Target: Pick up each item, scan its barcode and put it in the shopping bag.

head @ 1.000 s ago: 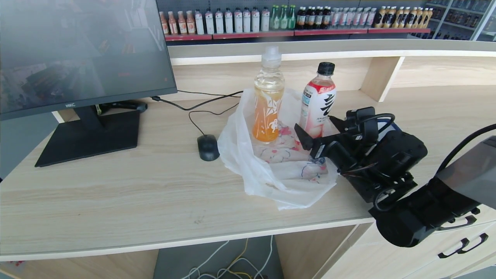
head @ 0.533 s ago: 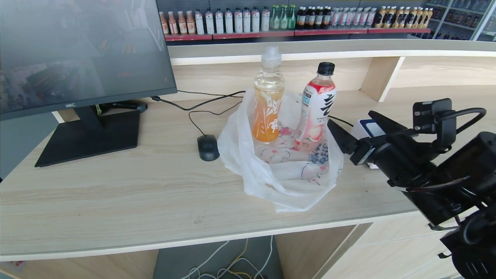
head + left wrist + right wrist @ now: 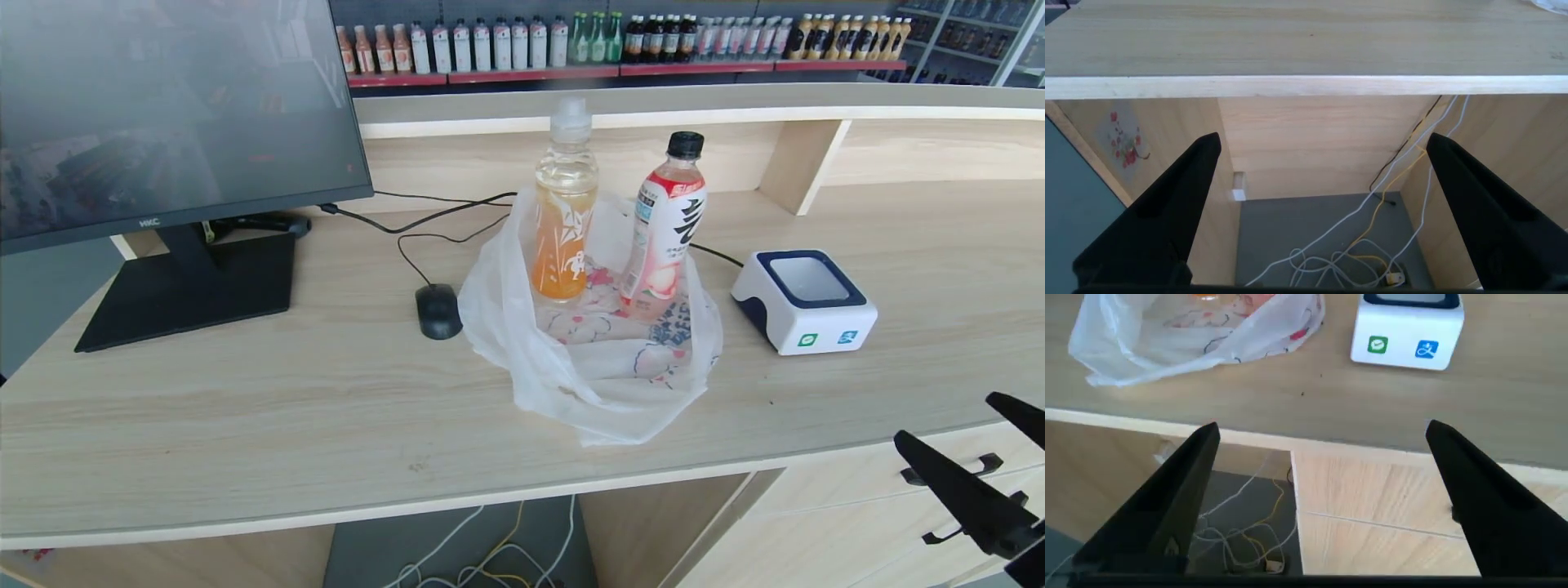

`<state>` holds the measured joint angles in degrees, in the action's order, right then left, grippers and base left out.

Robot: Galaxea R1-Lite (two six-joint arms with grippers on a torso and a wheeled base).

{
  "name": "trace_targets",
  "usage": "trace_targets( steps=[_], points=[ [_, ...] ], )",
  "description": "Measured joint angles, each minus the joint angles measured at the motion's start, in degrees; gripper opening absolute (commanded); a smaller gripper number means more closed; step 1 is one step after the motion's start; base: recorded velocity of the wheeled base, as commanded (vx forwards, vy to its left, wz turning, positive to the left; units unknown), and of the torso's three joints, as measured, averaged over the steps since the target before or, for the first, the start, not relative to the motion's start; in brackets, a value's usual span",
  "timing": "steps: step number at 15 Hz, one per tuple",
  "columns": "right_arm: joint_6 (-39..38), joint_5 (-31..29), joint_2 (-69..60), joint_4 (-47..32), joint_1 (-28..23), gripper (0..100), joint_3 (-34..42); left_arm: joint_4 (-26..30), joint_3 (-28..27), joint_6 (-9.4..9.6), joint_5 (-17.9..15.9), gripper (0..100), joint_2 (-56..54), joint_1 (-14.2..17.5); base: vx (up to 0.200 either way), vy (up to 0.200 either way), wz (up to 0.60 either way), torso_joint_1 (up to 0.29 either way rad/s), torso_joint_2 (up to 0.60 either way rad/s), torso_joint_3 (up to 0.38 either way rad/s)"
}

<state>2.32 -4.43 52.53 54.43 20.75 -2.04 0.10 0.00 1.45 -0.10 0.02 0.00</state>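
A long pale wooden counter (image 3: 245, 392) carries everything, with a raised ledge along its back edge. Behind it a red store shelf (image 3: 620, 69) holds rows of drinks. At the back left corner stands a dark monitor (image 3: 163, 106) on a black foot, and a black mouse (image 3: 438, 310) lies near the middle of the top. A white scanner (image 3: 804, 302) with a dark blue rim sits toward the right end.

The shopping bag (image 3: 588, 367) is thin, cloudy white plastic with a flowered print. It lies open and crumpled in the middle of the counter, between the mouse and the scanner. Two bottles stand in it. The orange drink bottle (image 3: 563, 220), with a clear cap, is upright at the bag's back left. The pink drink bottle (image 3: 665, 229), with a black cap, stands just to its right and seems to lean slightly.

The right gripper (image 3: 943, 418) hangs off the counter's front edge near the right end, before the drawers (image 3: 971, 523), claw spread wide and holding nothing. The left gripper (image 3: 1323, 139) sits higher than the front edge, fingers wide apart and bare, facing loose cables (image 3: 1355, 245) under the counter.
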Motion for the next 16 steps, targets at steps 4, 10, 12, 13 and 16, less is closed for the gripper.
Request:
trace_targets(
  steps=[4, 10, 12, 13, 16],
  points=[
    [1.8, 2.4, -24.4, -42.3, -0.5, 100, 1.4, 0.0, 0.0, -0.01, 0.0, 100, 0.0, 0.0, 0.000, 0.000, 0.00, 0.000, 0.00, 0.000],
    [2.5, 4.7, -40.4, -54.5, -8.0, 100, 1.9, 0.0, 0.0, -0.01, 0.0, 100, 0.0, 0.0, 0.000, 0.000, 0.00, 0.000, 0.00, 0.000],
    [2.4, 4.8, -43.3, -54.6, -13.2, 100, 2.0, 0.0, 0.0, -0.15, 0.0, 100, 0.0, 0.0, 0.000, 0.000, 0.00, 0.000, 0.00, 0.000],
    [2.4, 4.8, -44.9, -54.5, -14.4, 100, 2.0, 0.0, 0.0, -0.22, 0.0, 100, 0.0, 0.0, 0.000, 0.000, 0.00, 0.000, 0.00, 0.000],
    [2.3, 4.8, -46.5, -54.6, -15.9, 100, 2.0, 0.0, 0.0, -0.26, 0.0, 100, 0.0, 0.0, 0.000, 0.000, 0.00, 0.000, 0.00, 0.000]
  ],
)
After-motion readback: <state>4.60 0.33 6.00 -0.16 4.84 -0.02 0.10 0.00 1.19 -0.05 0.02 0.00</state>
